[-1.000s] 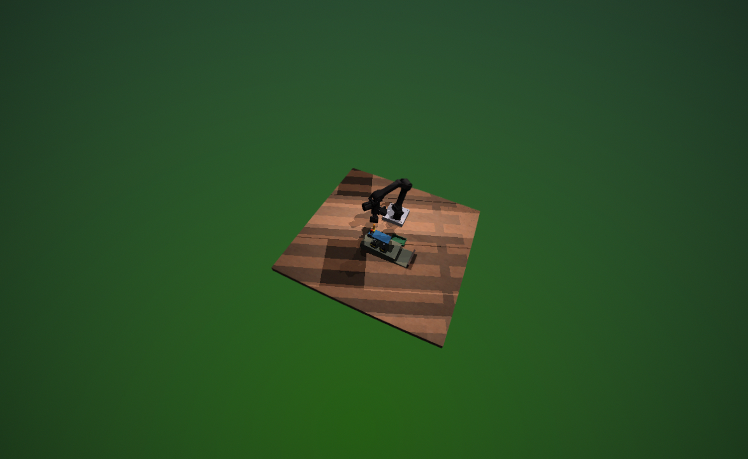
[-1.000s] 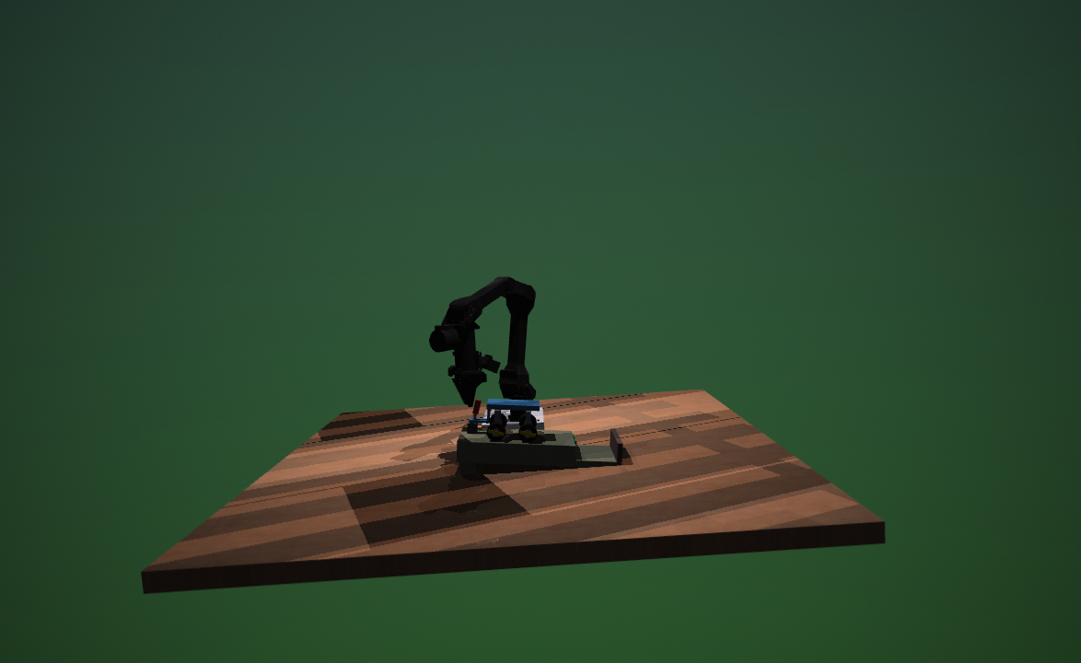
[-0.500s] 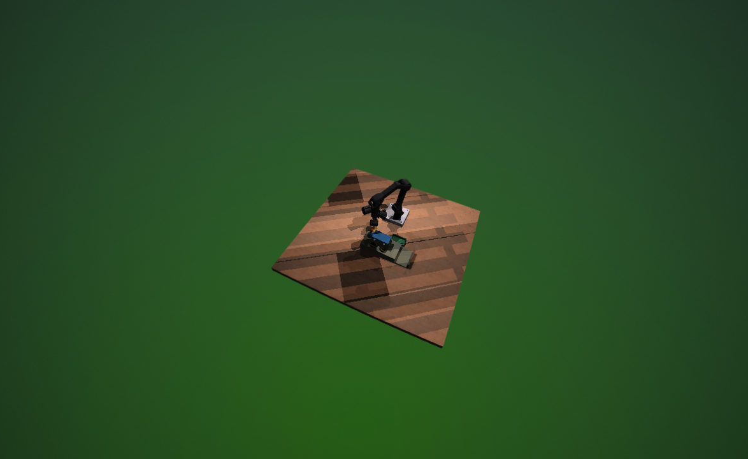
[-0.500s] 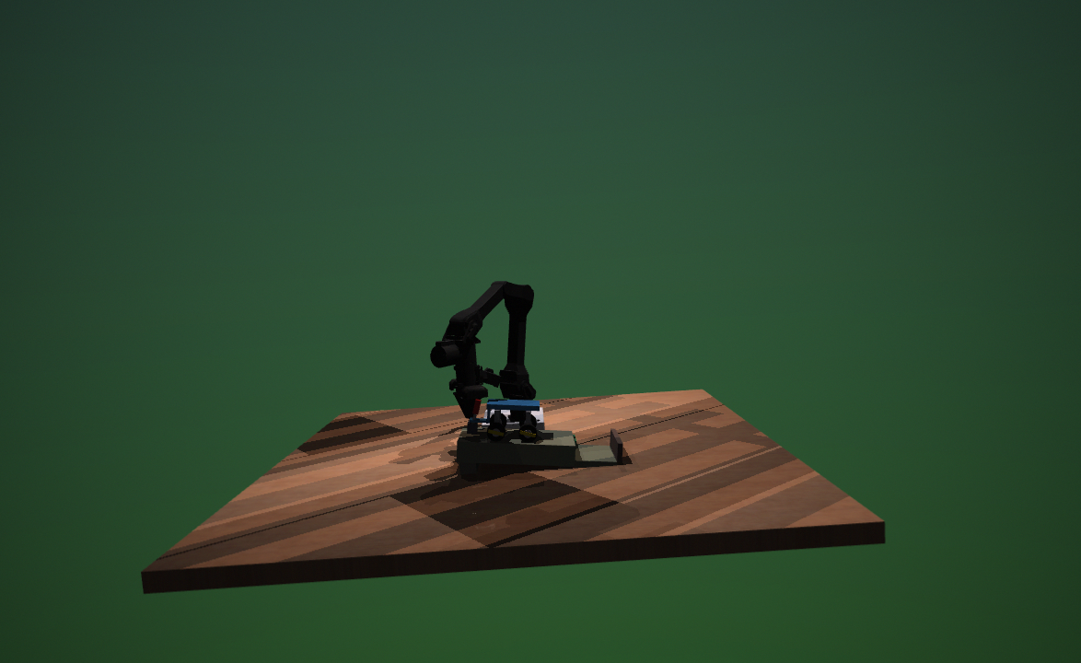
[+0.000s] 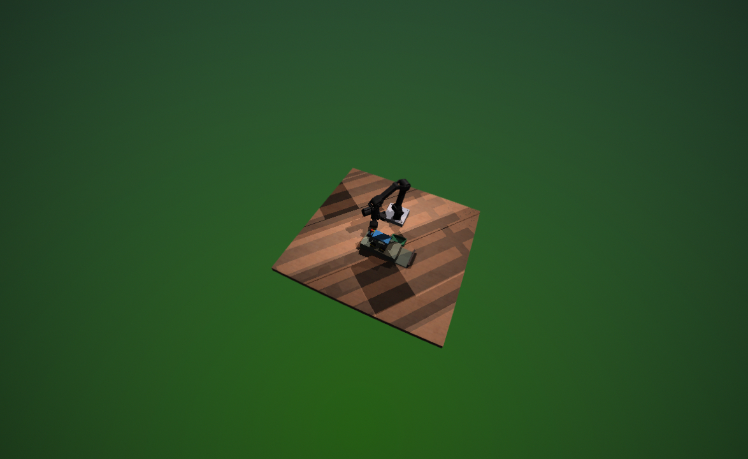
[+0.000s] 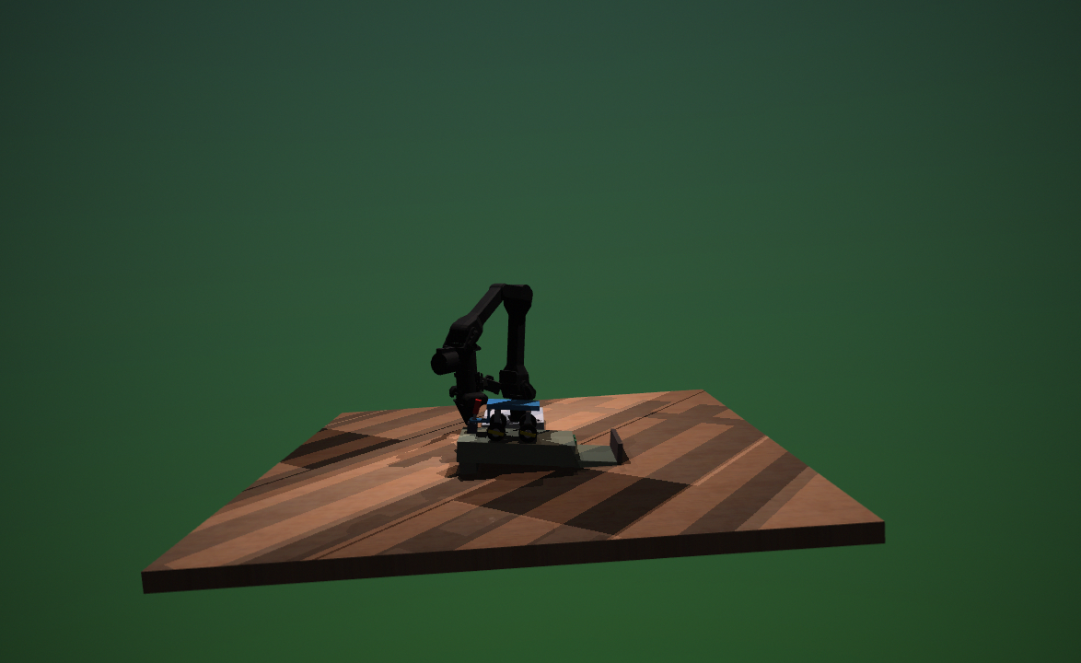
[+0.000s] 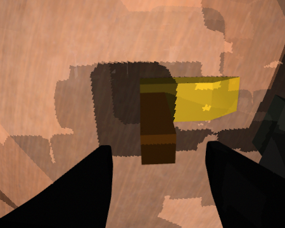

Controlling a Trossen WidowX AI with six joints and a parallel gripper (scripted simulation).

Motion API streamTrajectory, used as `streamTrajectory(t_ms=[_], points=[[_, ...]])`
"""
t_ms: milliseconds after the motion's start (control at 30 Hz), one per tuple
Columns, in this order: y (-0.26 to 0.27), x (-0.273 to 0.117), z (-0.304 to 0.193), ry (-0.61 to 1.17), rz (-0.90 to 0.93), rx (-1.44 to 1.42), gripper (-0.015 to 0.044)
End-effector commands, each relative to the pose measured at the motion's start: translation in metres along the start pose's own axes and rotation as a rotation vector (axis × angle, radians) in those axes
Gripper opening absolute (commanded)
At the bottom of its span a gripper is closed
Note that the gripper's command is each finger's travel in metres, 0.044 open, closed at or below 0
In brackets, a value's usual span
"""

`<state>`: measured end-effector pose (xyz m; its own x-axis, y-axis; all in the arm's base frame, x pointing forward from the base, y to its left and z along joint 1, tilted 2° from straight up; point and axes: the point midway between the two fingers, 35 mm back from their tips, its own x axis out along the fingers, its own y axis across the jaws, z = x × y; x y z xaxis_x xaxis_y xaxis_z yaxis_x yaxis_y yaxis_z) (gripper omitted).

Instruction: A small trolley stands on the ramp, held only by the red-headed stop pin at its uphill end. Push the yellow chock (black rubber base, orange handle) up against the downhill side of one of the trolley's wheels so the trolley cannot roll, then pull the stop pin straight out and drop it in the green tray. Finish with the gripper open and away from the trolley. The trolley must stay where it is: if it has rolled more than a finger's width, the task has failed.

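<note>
- We're live on the chock, and our end effector (image 5: 369,233) (image 6: 470,423) (image 7: 159,153) points down at the uphill end, its fingers apart with a gap around the handle in the wrist view.
- There's the orange handle (image 7: 158,139), framed between the two fingers, with no contact on either side that we can see; its depth relative to the tips we can't tell.
- The yellow chock (image 7: 206,101) is on the counter (image 5: 330,251) (image 6: 321,494) (image 7: 38,47), near the ramp (image 5: 405,256) (image 6: 519,454) (image 7: 283,117) but apart from it, so no wheel is chocked.
- Up on the slope we have the blue-topped trolley (image 5: 380,236) (image 6: 514,404), a dark wheel (image 6: 496,426) and its neighbour facing us in the exterior view.
- Look at the stop pin (image 6: 478,405): we catch its red head beside the fingers, at the trolley's uphill end; whether they touch, we can't tell.
- Behind the ramp in the top view, we spot the green tray (image 5: 401,239), partly hidden.
- Down at the low end, our upright end board (image 5: 411,258) (image 6: 616,446) stands across the ramp's foot.
- Above it all, our black arm (image 5: 388,191) (image 6: 517,338) bends high and reaches down.
</note>
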<state>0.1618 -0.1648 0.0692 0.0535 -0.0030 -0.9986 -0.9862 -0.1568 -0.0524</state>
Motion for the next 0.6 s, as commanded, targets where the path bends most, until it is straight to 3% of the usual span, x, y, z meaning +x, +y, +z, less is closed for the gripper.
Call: streamTrajectory(t_ms=[0, 567], points=[[0.000, 0.009, 0.001, -0.007, 0.002, 0.003, 0.0190], [0.000, 0.026, 0.001, -0.007, 0.002, 0.003, 0.0190]])
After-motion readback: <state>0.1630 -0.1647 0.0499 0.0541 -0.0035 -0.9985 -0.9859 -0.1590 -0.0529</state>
